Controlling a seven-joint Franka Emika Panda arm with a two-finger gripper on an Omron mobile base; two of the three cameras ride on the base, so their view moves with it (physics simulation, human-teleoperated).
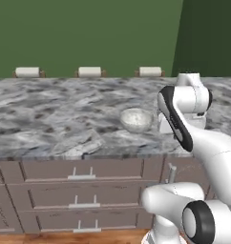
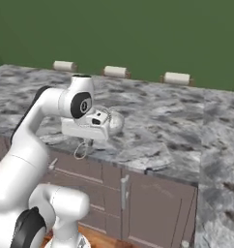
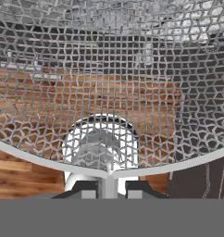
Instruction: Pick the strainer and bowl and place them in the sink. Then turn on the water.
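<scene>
Currently gripping the strainer (image 3: 114, 83) by its thin handle in a narrowly closed pincer (image 3: 108, 185), suspended beyond the tabletop (image 1: 50, 119) edge above the floor. Leaving the bowl (image 1: 136, 119) on the tabletop. Risking slippage: thin wire, swinging during transit.

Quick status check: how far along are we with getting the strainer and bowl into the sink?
Nothing looks finished yet. In hand: the claw is shut on the strainer, whose mesh fills the hand view above the floor; its wire loop hangs by the counter edge. Left: the bowl sits on the marble counter; both placements and the water remain.
</scene>
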